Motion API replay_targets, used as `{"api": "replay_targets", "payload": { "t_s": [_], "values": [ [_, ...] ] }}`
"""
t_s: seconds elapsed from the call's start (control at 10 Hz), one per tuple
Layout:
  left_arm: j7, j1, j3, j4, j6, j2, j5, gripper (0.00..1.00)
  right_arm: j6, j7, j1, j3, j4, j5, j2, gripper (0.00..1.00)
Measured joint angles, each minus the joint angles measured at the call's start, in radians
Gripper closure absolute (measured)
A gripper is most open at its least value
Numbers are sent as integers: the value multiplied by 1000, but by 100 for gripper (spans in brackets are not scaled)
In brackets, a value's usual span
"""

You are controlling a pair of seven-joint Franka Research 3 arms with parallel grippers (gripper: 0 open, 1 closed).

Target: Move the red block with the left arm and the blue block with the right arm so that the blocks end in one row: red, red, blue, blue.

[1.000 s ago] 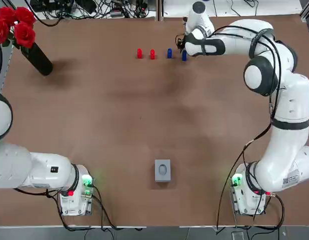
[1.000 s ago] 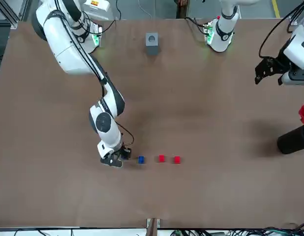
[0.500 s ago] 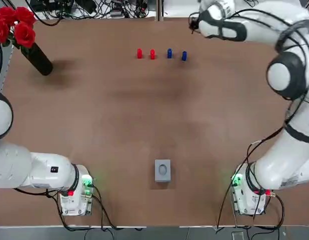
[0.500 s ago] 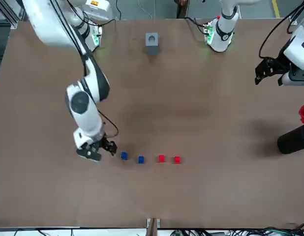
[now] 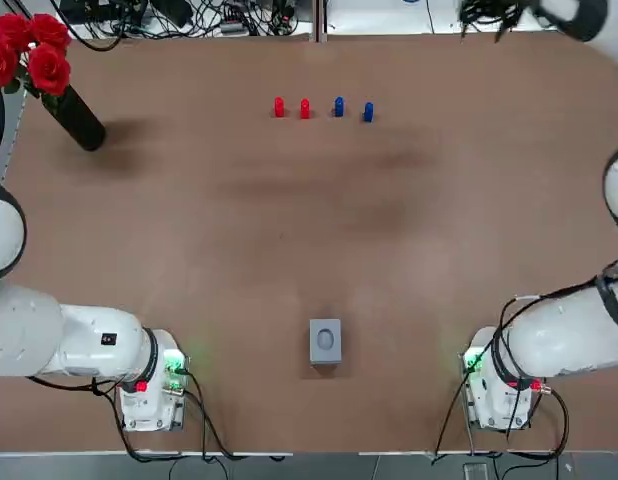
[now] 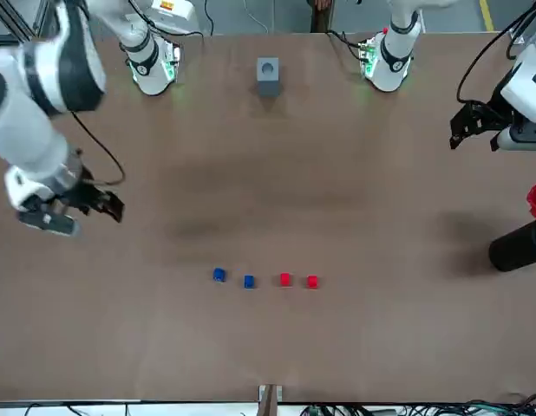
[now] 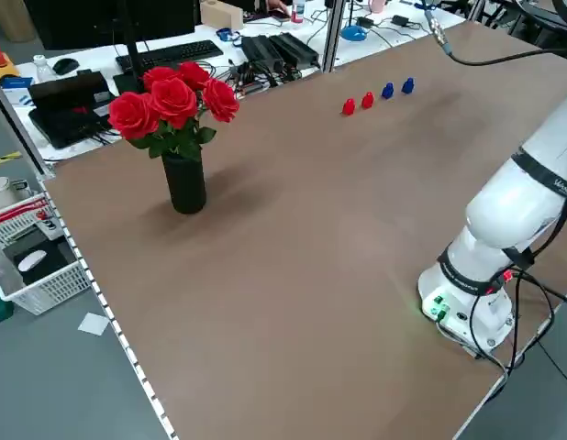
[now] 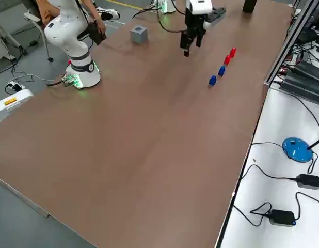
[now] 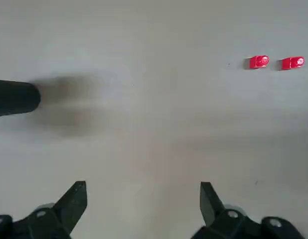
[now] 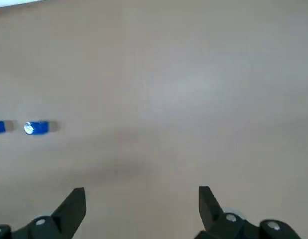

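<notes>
Got a brown worktop (image 5: 309,230), right arm (image 6: 42,78) out at its side with right jaws spread, empty, left jaws wide open near the rose vase (image 5: 77,118). One row by the far edge, gaps between: outer red block (image 5: 279,107), inner red block (image 5: 305,108), inner blue block (image 5: 339,106), outer blue block (image 5: 368,112)

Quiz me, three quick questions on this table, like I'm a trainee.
1. True or false: the two red blocks sit next to each other, and so do the two blue blocks.
2. The right gripper is: A) shut on a blue block, B) open, away from the blocks, C) resting on a red block.
3. Which gripper is nearer the vase?
Key: 1 true; 2 B; 3 the left gripper.
</notes>
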Motion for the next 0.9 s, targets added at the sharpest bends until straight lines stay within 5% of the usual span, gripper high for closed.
{"api": "replay_targets", "payload": {
  "t_s": [0.4,0.9],
  "values": [
    [0,0,0,0,0,1,0,0,-145,-360,-17,-187,-41,39,-190,0],
    [0,0,0,0,0,2,0,0,-198,-396,-22,-190,-116,54,-257,0]
  ]
}}
